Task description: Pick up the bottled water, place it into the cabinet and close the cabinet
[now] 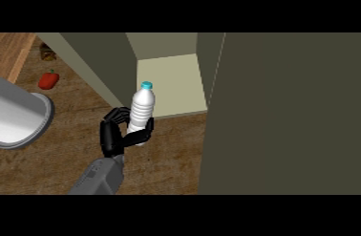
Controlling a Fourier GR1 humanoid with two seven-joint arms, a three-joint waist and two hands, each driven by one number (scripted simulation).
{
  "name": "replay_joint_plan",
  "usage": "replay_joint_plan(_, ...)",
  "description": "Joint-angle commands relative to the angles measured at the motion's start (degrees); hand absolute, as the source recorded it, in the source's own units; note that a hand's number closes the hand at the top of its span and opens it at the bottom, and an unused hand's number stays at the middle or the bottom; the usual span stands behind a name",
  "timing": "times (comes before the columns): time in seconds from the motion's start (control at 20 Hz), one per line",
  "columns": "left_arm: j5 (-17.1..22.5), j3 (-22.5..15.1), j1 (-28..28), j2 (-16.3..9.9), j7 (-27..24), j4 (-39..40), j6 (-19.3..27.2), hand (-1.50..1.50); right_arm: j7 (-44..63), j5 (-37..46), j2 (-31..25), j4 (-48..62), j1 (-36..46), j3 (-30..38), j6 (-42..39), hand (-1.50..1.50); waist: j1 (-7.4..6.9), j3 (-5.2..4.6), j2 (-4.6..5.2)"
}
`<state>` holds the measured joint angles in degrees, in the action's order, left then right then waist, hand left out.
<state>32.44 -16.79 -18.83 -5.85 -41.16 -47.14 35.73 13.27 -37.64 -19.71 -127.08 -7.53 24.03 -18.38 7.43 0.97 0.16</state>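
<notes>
The bottled water [143, 107], white with a teal cap, stands upright in my left hand [116, 132], whose black fingers curl round its lower half. The bottle's base shows just below the thumb. Hand and bottle hover just in front of the open cabinet [173, 82], at the front left corner of its pale shelf floor. The cabinet door [282, 115] stands open as a large dark panel filling the right side of the view. My right hand does not show.
A grey round pot or sink rim [25, 118] sits at the left edge. A red pepper [48, 80] lies on the wooden counter [63, 158] at the upper left, beside the cabinet's left wall [95, 68].
</notes>
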Motion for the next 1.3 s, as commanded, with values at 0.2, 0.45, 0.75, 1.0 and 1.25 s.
replay_joint_plan(0.2, 3.1, 0.7, -14.4, 5.3, 7.0, 2.9, -1.6, 1.5, -0.1, -1.5, -0.9, 2.3, 0.9, 0.5, -1.1, -1.5, 2.89, -1.17, 1.9)
replay_joint_plan(0.45, 3.5, 1.1, -14.7, 4.5, 5.8, 2.5, -0.6, 1.5, -0.4, -1.9, -2.0, 3.3, 2.0, 1.4, -1.8, -1.5, 3.37, -1.12, 2.02)
replay_joint_plan(0.75, 3.6, 0.7, -14.6, 3.0, 5.7, 2.2, 0.2, 1.5, -0.5, -2.6, -1.7, 2.9, 2.3, 0.7, -2.3, -1.5, 4.74, -1.1, 2.08)
replay_joint_plan(1.0, 4.1, 1.5, -13.7, 1.6, 4.5, 1.4, 1.1, -1.5, -0.7, -3.8, -2.0, 4.1, 2.5, 1.8, -2.4, -1.5, 5.31, -1.09, 1.94)
replay_joint_plan(1.25, 4.7, 1.5, -13.0, 0.1, 4.6, 0.0, 0.8, -1.5, -0.1, -3.8, -2.8, 4.9, 3.3, 1.0, -3.2, -1.5, 5.53, -1.16, 2.26)
